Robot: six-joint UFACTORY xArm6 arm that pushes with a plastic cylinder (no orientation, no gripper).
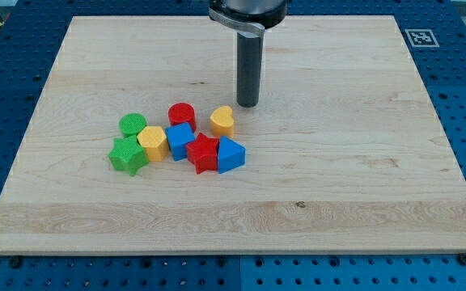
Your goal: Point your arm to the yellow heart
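Note:
The yellow heart lies on the wooden board at the upper right of a cluster of blocks. My tip rests on the board just to the right of and slightly above the heart, a small gap apart. The rod rises straight up to the arm's end at the view's top.
Beside the heart lie a red cylinder, a green cylinder, a yellow hexagon, a green star, a blue block, a red star and a blue triangular block. A tag marker sits at the board's top right corner.

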